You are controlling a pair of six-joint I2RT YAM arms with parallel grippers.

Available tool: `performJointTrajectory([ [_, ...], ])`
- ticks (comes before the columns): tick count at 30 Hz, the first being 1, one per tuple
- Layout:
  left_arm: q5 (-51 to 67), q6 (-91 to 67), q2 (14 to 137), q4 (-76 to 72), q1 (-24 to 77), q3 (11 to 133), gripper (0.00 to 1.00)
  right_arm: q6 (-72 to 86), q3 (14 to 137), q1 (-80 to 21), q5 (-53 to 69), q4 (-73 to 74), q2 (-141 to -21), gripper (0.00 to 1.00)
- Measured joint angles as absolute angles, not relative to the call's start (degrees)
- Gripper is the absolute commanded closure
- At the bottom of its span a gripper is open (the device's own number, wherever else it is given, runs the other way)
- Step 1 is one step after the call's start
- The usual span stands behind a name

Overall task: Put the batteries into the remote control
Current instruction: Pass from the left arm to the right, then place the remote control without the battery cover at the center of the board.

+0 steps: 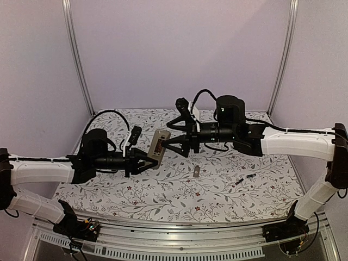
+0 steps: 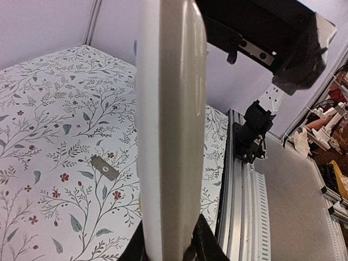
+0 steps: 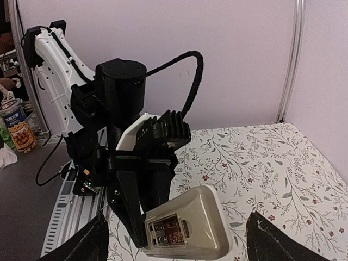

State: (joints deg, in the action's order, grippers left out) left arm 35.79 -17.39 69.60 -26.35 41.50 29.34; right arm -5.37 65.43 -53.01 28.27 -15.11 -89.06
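My left gripper (image 1: 142,161) is shut on the remote control (image 1: 158,145) and holds it in the air above the table. In the left wrist view the remote control (image 2: 171,119) shows edge-on, clamped at its lower end between the fingers (image 2: 205,247). The right wrist view faces its greyish back (image 3: 209,217), where the dark battery recess (image 3: 169,231) lies uncovered. My right gripper (image 1: 173,140) stands open just right of the remote, one finger on each side and apart from it. Two batteries (image 1: 240,181) (image 1: 250,175) lie on the cloth at the right.
A small grey cover plate (image 1: 197,172) lies on the flowered cloth (image 1: 163,190) near the middle, also in the left wrist view as the plate (image 2: 104,167). A metal rail (image 1: 179,225) runs along the table's near edge. Purple walls enclose the back and sides.
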Motion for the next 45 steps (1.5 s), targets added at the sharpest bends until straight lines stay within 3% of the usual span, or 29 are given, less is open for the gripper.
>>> performJointTrajectory([
  [4,37.4,-18.2,69.3,-27.9,42.1,29.1,1.00,-5.2,67.4,-54.1,31.4,-15.1,-92.6,0.37],
  [11,39.7,-17.7,69.3,-28.4,42.7,28.9,1.00,-3.6,67.7,-53.7,35.4,-14.7,-94.6,0.96],
  [12,40.0,-16.6,69.4,-28.8,42.7,28.7,1.00,-2.3,68.1,-53.5,37.3,-14.4,-94.6,1.00],
  [13,40.1,-15.6,69.4,-28.9,42.7,28.6,1.00,-1.7,68.3,-53.6,38.6,-14.2,-94.6,1.00],
  [15,41.1,-14.7,69.4,-28.9,42.8,28.4,0.64,-1.0,68.3,-53.6,40.4,-13.9,-94.6,1.00],
  [16,41.1,-14.5,69.4,-28.9,42.9,28.4,0.50,-1.0,68.3,-53.6,40.7,-14.0,-94.6,1.00],
  [18,39.9,-15.1,69.4,-29.1,42.9,28.4,0.30,-2.0,68.2,-53.5,40.4,-14.1,-94.6,1.00],
  [20,38.5,-16.3,69.3,-29.5,43.0,28.3,0.04,-2.8,67.9,-53.3,39.7,-13.8,-94.6,1.00],
  [21,37.8,-16.3,69.1,-29.6,43.0,28.3,0.01,-3.0,67.6,-53.1,39.7,-13.6,-94.6,1.00],
  [34,31.1,-15.4,63.7,-23.5,37.2,27.2,0.00,-4.0,67.1,-48.9,41.4,-3.3,-96.5,1.00],
  [42,27.7,-19.6,62.9,-20.3,33.1,26.5,0.00,1.4,76.9,-46.0,52.7,4.9,-116.0,0.99],
  [45,27.5,-20.2,62.3,-20.0,33.1,25.8,0.00,2.7,78.8,-46.0,54.8,6.9,-120.7,0.91],
])
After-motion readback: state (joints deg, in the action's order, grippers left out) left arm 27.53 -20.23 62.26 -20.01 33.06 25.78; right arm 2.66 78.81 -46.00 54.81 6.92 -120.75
